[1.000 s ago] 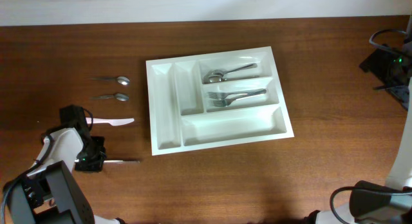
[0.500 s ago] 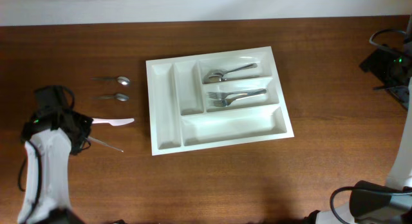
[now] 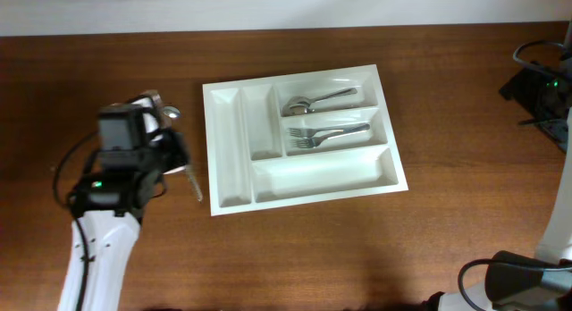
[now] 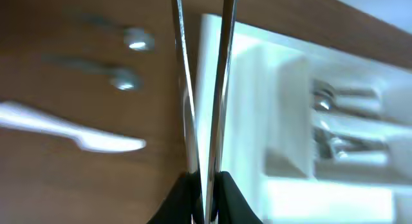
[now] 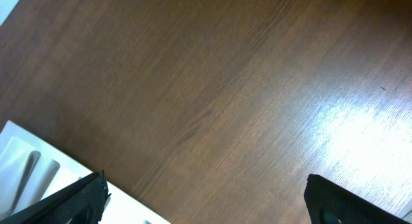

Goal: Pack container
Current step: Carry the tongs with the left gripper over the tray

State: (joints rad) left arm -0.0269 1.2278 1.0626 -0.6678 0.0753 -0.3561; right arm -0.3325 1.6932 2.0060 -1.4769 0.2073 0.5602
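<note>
The white five-compartment container point(image 3: 322, 179) lies at the table's middle; it also shows in the left wrist view point(image 4: 257, 89). It holds a spoon point(image 3: 313, 101) and forks point(image 3: 326, 132). My left gripper point(image 3: 181, 163) hovers just left of the container's left rim, shut on a thin metal utensil point(image 3: 194, 186) that sticks out ahead of the jaws point(image 4: 206, 211). Two spoons point(image 4: 138, 38) point(image 4: 122, 79) and a white plastic knife point(image 4: 71, 124) lie on the wood to the left. My right gripper point(image 5: 206, 205) is open and empty above bare wood.
Only one spoon head point(image 3: 170, 113) shows past my left arm in the overhead view. Cables and dark gear point(image 3: 541, 83) sit at the right edge. A corner of the container point(image 5: 26, 159) shows in the right wrist view.
My left arm has lifted the metal utensil off the table at the front left and swung it right and back, up to the container's left rim. The right arm has not moved.
</note>
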